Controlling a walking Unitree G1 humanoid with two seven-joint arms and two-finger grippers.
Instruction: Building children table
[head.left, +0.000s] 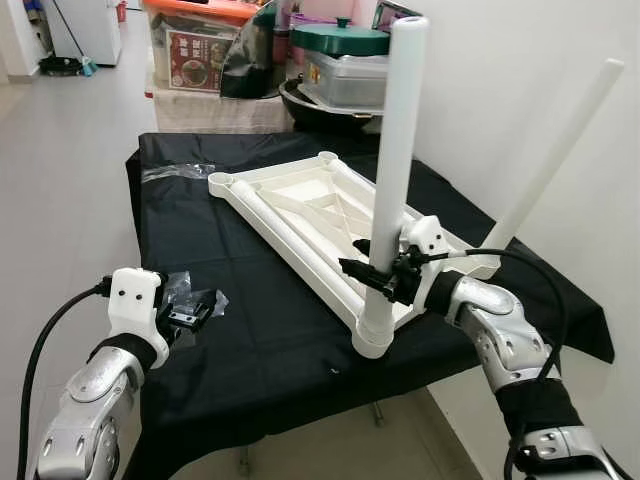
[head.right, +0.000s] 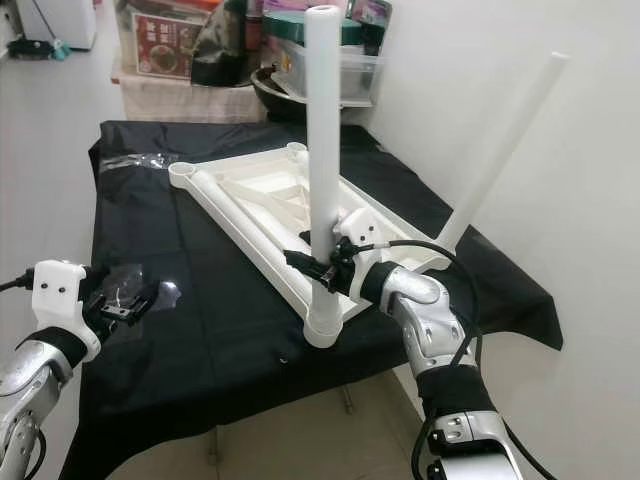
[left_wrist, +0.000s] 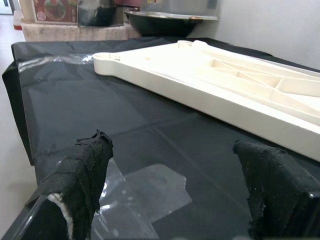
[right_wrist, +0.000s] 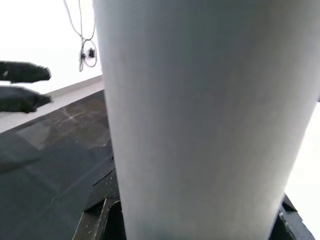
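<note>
White table top (head.left: 300, 215) lies near the black cloth's (head.left: 250, 330) edge while the right gripper (head.left: 378, 272) squeezes an upright leg (head.left: 398, 150) and the left gripper (head.left: 190, 312) waits open.

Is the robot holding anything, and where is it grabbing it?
Its right hand grips the white plastic table leg low down, just above the corner socket. The left hand is open, holding nothing.

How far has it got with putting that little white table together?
About halfway, it seems. The upside-down tabletop lies on the black cloth. One leg stands at the far right corner. The right gripper is clamped on a second leg standing in the near corner socket. The two sockets at the far end are empty. The left gripper hovers open over a clear plastic bag.
</note>
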